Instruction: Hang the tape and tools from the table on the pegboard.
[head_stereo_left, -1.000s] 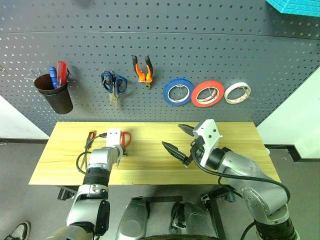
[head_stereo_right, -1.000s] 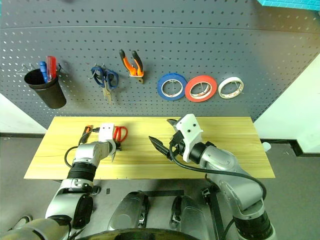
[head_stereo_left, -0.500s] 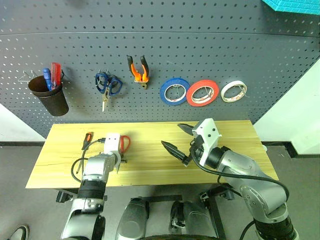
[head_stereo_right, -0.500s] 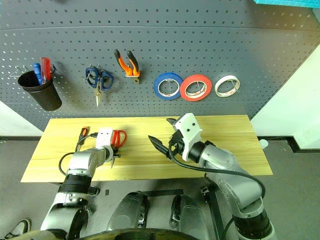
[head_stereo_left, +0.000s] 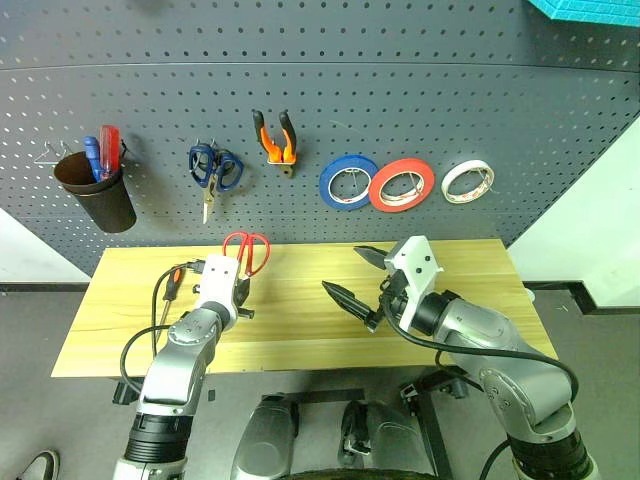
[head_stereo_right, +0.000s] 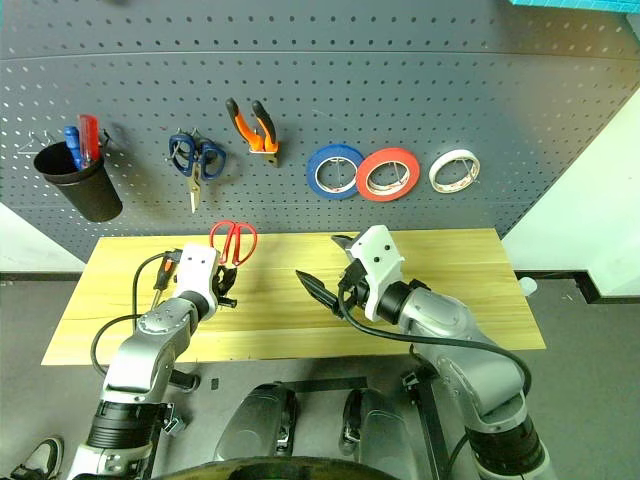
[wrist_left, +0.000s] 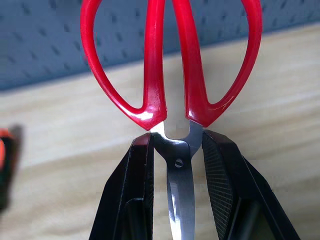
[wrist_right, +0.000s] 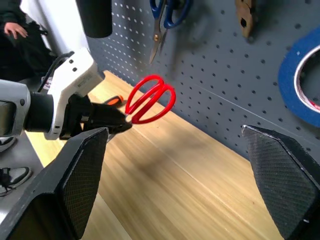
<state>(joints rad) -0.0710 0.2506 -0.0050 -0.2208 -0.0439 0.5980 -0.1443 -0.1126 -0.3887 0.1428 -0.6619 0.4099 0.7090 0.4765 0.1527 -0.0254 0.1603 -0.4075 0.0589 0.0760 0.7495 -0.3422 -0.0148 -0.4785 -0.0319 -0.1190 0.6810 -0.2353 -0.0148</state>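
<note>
My left gripper is shut on the red-handle scissors at the pivot. It holds them above the table, handles toward the pegboard. In the left wrist view the black fingers clamp the blades below the red loops. The orange-handled screwdriver lies on the table just left of that hand. The blue tape and the orange-and-black pliers hang on the pegboard. My right gripper hovers open and empty over the table's middle.
Blue-handle scissors, a red tape roll and a white roll hang on the pegboard. A dark cup at the far left holds blue and red screwdrivers. A person's hand shows beyond the table's left end.
My left gripper has risen off the table with the red scissors, tilting their handles up toward the pegboard. The right arm has stayed still. The camera view shifted slightly.
</note>
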